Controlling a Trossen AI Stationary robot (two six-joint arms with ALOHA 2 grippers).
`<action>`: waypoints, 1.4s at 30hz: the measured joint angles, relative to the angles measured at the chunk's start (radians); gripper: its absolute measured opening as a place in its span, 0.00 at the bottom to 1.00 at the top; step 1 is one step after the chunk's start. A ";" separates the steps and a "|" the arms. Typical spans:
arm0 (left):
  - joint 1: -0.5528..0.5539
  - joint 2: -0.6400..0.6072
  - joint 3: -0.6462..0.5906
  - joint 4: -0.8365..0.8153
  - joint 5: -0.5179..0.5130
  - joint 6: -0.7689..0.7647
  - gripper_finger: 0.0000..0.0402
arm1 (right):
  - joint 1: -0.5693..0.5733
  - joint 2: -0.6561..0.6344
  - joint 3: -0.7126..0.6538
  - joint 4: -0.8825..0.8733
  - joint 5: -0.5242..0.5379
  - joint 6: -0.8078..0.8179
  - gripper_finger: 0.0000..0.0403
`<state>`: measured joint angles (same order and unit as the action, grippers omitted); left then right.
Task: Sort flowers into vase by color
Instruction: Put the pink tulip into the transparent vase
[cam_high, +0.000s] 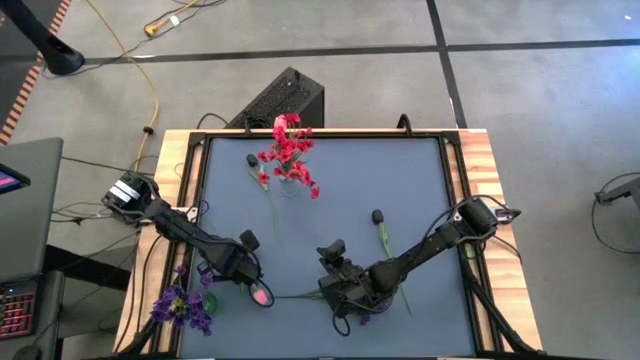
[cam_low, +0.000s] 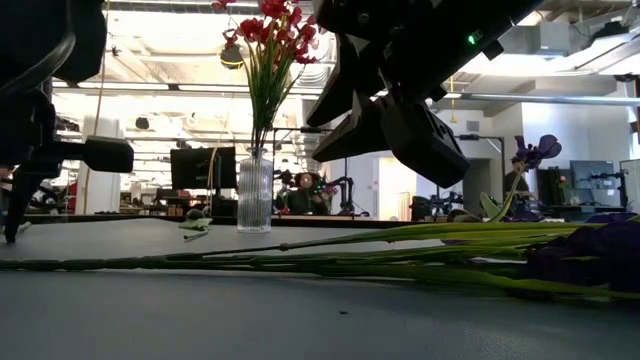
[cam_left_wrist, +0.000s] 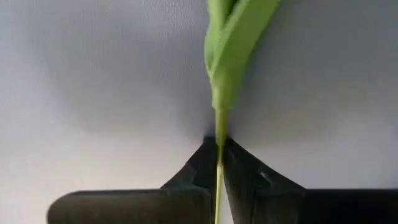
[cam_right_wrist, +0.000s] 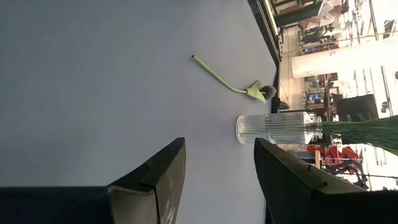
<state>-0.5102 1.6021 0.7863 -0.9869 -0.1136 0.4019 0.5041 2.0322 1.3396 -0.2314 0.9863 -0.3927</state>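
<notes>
Pinching a thin green stem between its two dark fingers, the left hand (cam_left_wrist: 219, 163) sits low over the dark blue counter (cam_high: 420, 180) near its front left part; the stem belongs to the pink tulip bud (cam_high: 260, 294) lying just beside that hand. A clear ribbed glass vase (cam_low: 254, 196) stands upright toward the back of the counter, holding the red blossom sprays (cam_high: 288, 152). A purple iris-like bunch (cam_high: 182, 306) rests at the front left corner. Two dark-budded stems lie flat: one (cam_high: 257, 176) left of the vase, another (cam_high: 381, 228) right of centre. The right hand (cam_right_wrist: 219, 177) hovers near the front middle, fingers spread apart and empty.
</notes>
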 joint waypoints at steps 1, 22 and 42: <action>0.000 0.001 0.004 -0.012 -0.010 0.001 0.02 | 0.000 0.000 0.000 0.000 0.000 0.000 0.53; 0.112 -0.696 0.024 0.207 -0.327 -0.028 0.00 | 0.021 0.000 0.000 -0.087 0.001 0.166 0.53; 0.311 -1.173 -0.136 0.978 -0.607 -0.175 0.00 | 0.026 0.000 0.000 -0.082 0.001 0.239 0.53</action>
<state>-0.1989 0.4292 0.6504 -0.0088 -0.7201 0.2270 0.5301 2.0323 1.3396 -0.3134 0.9871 -0.1539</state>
